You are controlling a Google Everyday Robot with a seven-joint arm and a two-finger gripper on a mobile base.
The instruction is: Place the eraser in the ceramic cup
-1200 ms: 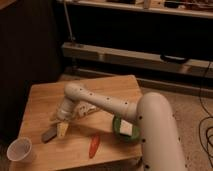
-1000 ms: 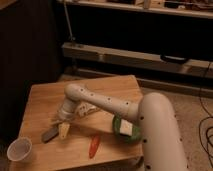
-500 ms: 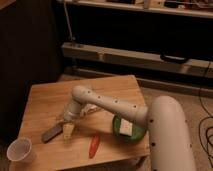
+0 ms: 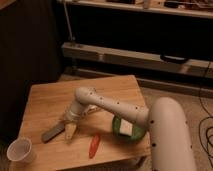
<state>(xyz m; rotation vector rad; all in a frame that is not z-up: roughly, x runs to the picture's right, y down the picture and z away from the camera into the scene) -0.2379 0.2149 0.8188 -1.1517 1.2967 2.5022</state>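
The pincer is seen lowered to the counter, at the end of the arm that is bent down and across the wooden top. Whether it is wide or narrow cannot be told, and no hold on anything can be made out.

The eraser is found lying flat on the counter just beside the pincer, on the side towards the cup. Its nearer end is right at the pincer's tip, though contact cannot be confirmed. The cup stands upright beyond the eraser, well apart from the pincer, at the counter's front corner. On the pincer's other side a red pepper-shaped thing is laid near, and further off a green bowl is set close to the arm.

The step in hand is judged to be the reach and grasp: the eraser has not been lifted and nothing has been put in the cup. For the next move, the pincer would have to be brought squarely over the bar and closed across its narrow width. A lift clear of the counter would be needed then, and the eraser would have to be carried across to the cup's mouth and tipped endwise, since a long bar is easily caught on a thin rim and a light cup is easily knocked over.
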